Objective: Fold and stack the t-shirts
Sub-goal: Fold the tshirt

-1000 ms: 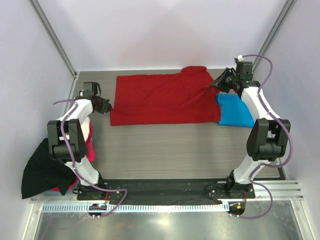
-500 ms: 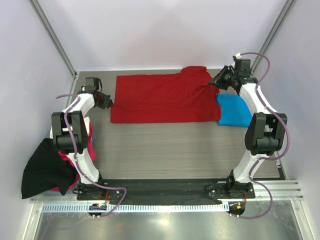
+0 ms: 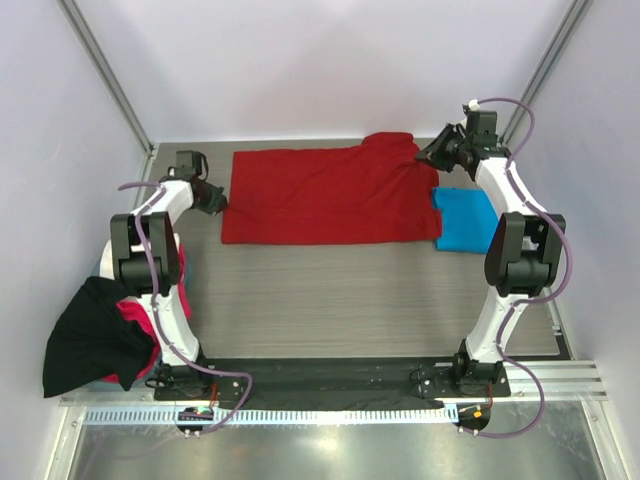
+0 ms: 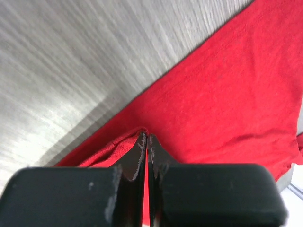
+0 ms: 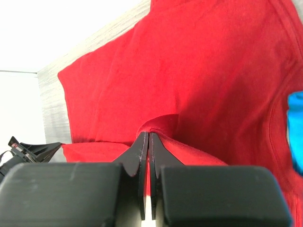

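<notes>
A deep red t-shirt point(image 3: 325, 195) lies spread flat across the back of the table. My left gripper point(image 3: 218, 203) is shut on a pinch of its left edge; in the left wrist view the cloth point(image 4: 227, 94) bunches up at the closed tips point(image 4: 146, 137). At the shirt's right edge, near the raised sleeve, my right gripper point(image 3: 427, 160) is shut on a fold of it. The right wrist view shows red cloth point(image 5: 189, 71) rising into the tips point(image 5: 148, 135). A folded bright blue t-shirt point(image 3: 465, 222) lies on the table just right of the red one, and its edge point(image 5: 296, 127) shows at that view's right side.
A heap of black point(image 3: 85, 340) and magenta point(image 3: 135, 325) cloth hangs off the table's left side by the left arm's base. White walls and metal posts close in the back and sides. The grey wooden table point(image 3: 330, 300) lies in front of the red shirt.
Both grippers have moved a little toward the back wall, still holding the red shirt's edges. The shirt has shifted only slightly with them.
</notes>
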`<action>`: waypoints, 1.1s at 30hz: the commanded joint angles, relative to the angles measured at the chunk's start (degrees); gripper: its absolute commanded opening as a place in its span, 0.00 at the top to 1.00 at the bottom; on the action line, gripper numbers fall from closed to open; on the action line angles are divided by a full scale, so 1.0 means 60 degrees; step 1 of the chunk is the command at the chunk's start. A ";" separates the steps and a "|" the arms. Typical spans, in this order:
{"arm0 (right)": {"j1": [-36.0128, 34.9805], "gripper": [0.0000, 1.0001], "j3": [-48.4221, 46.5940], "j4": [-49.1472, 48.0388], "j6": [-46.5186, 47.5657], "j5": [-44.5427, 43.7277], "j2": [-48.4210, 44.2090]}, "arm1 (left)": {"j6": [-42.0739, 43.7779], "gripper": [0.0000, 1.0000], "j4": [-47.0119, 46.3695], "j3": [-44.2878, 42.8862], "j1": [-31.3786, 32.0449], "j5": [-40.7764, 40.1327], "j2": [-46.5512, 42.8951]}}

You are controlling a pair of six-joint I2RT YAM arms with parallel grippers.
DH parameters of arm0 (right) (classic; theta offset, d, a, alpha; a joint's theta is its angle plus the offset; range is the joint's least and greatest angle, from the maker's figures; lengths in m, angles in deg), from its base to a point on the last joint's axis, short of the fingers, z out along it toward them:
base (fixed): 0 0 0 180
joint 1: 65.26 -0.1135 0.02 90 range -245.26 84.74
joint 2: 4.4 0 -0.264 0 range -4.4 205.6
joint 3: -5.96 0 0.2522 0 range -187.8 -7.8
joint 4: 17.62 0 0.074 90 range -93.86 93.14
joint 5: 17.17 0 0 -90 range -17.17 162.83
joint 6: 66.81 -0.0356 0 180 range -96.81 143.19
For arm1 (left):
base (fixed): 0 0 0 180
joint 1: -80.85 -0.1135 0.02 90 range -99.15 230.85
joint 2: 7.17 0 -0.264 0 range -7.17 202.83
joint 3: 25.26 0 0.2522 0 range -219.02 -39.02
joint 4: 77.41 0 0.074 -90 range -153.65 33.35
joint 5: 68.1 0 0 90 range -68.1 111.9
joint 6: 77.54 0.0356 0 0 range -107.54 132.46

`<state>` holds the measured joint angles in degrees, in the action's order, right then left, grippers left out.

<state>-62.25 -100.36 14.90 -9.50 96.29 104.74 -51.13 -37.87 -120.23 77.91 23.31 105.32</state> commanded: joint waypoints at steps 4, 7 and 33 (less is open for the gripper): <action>-0.0003 0.62 -0.1126 -0.0330 -0.0016 -0.0058 0.1012 | 0.0783 0.80 -0.0150 -0.1038 0.0007 0.0320 0.0821; -0.0003 0.35 -0.0895 -0.0344 0.0072 -0.0261 0.1058 | 0.0931 0.56 -0.0836 -0.0604 0.0021 0.0469 0.0444; -0.1262 0.38 0.9668 -0.5573 -0.3019 -0.4525 -0.5565 | -0.0211 0.47 -0.3007 0.5976 0.0827 -0.0132 -0.5182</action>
<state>-68.81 -42.15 -9.12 -25.17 74.98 71.38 -50.85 -49.89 -85.04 82.33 23.46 77.41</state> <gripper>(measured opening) 0.622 0.532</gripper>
